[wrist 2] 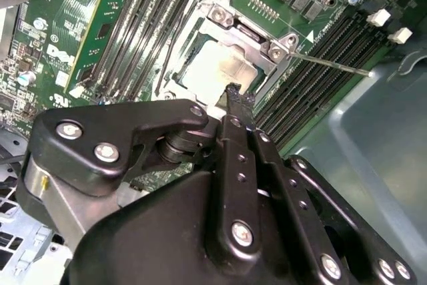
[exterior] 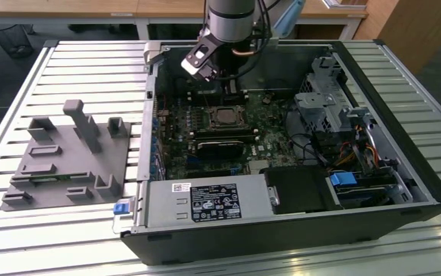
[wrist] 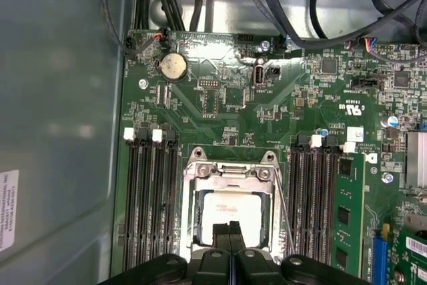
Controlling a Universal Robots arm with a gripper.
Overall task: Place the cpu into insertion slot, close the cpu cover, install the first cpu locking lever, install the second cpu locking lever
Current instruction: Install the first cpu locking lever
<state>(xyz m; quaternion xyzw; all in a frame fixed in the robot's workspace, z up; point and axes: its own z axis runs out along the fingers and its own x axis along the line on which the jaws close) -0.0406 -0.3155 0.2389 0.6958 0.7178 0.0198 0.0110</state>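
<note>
The cpu (wrist: 223, 213) lies in the insertion slot (exterior: 224, 117) on the green motherboard, its silvery top (wrist 2: 217, 65) showing. The cpu cover (wrist: 230, 172) is a thin metal frame lying flat around the chip, seen in both wrist views (wrist 2: 248, 29). A thin locking lever (wrist 2: 333, 63) sticks out at an angle over the memory slots, and it shows as a slanted rod (wrist: 285, 211) beside the socket. My gripper (wrist: 230, 227) is shut with nothing between its fingers. Its tip (wrist 2: 234, 91) hovers just over the chip's edge, and in the exterior view the gripper (exterior: 233, 91) hangs above the socket's far side.
The open computer case (exterior: 404, 115) has walls around the board. Long black memory slots (wrist: 150, 198) flank the socket on both sides. A black heatsink block (exterior: 220, 144), cables (exterior: 312, 146) and a power supply (exterior: 204, 202) fill the case. A grey fixture (exterior: 66, 155) stands outside at the exterior view's left.
</note>
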